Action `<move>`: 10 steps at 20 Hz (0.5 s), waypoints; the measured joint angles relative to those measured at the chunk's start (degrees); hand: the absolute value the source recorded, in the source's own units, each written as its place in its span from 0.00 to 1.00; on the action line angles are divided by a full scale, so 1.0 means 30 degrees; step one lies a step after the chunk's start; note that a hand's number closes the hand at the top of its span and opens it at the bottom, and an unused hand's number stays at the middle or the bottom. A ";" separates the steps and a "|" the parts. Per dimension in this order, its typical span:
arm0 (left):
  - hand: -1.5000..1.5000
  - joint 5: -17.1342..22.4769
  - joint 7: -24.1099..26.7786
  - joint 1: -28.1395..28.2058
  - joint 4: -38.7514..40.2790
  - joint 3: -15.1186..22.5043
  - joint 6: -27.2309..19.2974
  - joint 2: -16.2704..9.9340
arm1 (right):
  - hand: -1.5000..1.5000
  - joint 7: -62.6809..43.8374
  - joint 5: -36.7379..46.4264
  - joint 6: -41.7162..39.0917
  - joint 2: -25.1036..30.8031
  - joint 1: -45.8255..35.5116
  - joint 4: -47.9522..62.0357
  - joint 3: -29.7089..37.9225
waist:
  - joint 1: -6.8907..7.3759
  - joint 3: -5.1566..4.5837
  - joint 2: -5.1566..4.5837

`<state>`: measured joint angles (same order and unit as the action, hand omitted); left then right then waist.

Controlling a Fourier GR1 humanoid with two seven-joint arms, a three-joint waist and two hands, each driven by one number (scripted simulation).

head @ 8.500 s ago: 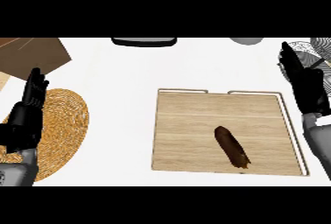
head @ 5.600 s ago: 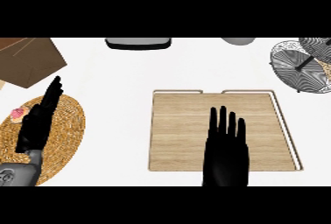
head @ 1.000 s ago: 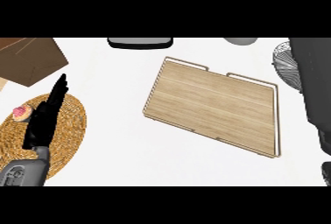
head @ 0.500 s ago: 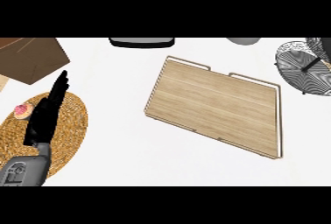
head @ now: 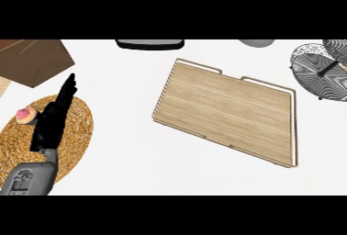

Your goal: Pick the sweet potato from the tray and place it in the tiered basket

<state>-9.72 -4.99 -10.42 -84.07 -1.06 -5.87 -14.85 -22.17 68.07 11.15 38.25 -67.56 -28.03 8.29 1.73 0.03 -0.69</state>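
Tray [head: 230, 114] lies skewed between tiered basket [head: 324, 69] and woven mat [head: 41, 133], where left hand [head: 55, 117] rests straight-fingered, holding nothing.

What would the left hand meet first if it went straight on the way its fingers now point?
Probably the brown board at the upper left corner: the left hand points up and slightly right, toward its right edge. Depth is unclear.

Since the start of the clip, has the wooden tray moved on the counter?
Yes. The tray has turned clockwise, so it now sits askew, and its right end has swung toward the tiered basket. No sweet potato shows on it now.
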 measured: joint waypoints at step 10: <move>0.50 -0.0016 0.0703 0.0191 0.0370 -0.0335 0.0248 -0.0027 | 1.00 0.4175 -0.1394 0.0089 0.1318 -0.0020 0.3430 0.1695 | 0.0086 0.0013 -0.0046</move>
<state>-9.77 -2.88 -9.84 -82.96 -2.06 -5.13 -14.93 -9.65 63.89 11.42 42.20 -67.62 -17.74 13.37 1.98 0.07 -0.83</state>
